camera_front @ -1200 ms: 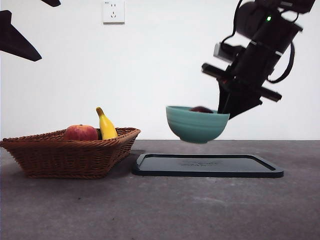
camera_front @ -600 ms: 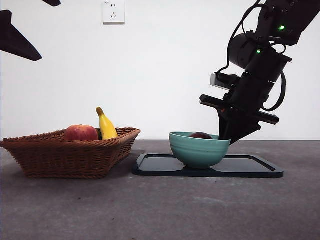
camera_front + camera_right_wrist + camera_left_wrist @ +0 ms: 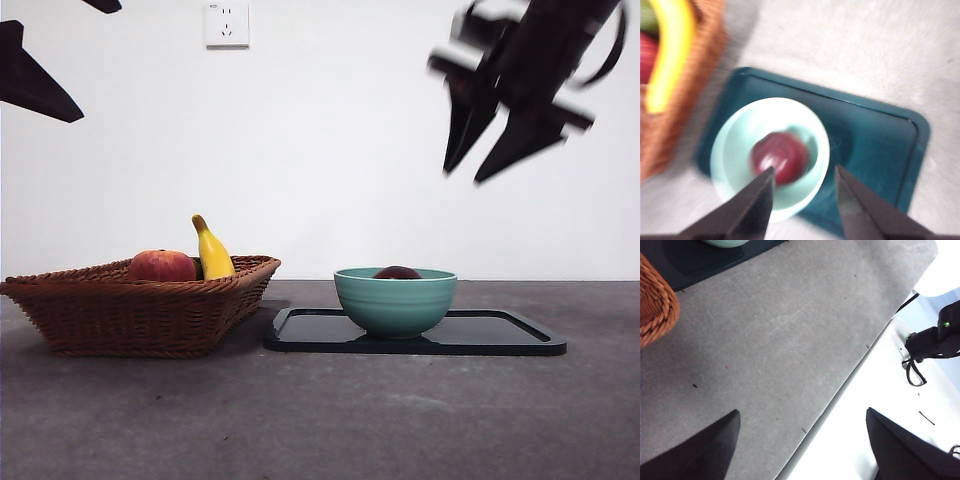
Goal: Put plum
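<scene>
The dark maroon plum [image 3: 398,272] lies in a teal bowl [image 3: 395,301] that stands on a dark tray [image 3: 500,335]. The right wrist view shows the plum [image 3: 780,157] in the bowl [image 3: 735,150] on the tray [image 3: 875,145], blurred. My right gripper [image 3: 490,165] is open and empty, high above and to the right of the bowl; its jaws [image 3: 802,200] are apart. My left gripper [image 3: 802,440] is open and empty, over the table's front edge; it shows as a dark tip [image 3: 30,75] at the front view's top left.
A wicker basket [image 3: 140,305] at the left holds a red apple-like fruit [image 3: 162,266] and a yellow banana [image 3: 212,250]. The basket's corner [image 3: 655,305] shows in the left wrist view. A wall socket [image 3: 227,22] is on the back wall.
The right gripper lowered the bowl with the plum onto the tray, let go of its rim and rose up and away to the right. The left arm has not moved.
</scene>
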`<action>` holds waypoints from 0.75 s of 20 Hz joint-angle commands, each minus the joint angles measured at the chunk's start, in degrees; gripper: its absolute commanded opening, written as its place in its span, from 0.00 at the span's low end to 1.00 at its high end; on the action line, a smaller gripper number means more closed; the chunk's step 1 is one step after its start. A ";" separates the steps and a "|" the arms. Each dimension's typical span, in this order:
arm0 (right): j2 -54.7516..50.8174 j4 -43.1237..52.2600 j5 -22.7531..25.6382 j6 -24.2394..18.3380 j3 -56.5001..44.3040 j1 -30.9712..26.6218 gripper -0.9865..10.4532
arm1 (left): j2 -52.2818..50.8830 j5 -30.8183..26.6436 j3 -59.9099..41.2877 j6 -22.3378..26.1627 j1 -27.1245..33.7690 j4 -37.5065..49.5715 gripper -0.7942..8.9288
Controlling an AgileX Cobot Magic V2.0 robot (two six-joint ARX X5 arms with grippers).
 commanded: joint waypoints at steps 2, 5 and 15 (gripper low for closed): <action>-8.59 -6.29 -2.49 -2.36 1.29 0.35 0.26 | 0.26 0.35 0.66 0.55 -0.26 0.35 0.50; -16.52 -12.48 -2.51 -3.67 0.98 0.68 0.26 | 0.26 0.35 0.66 0.55 -0.26 0.31 0.50; -44.35 -15.41 -10.16 -3.89 -19.67 2.21 0.26 | 0.26 0.35 0.66 0.52 -0.26 1.18 0.50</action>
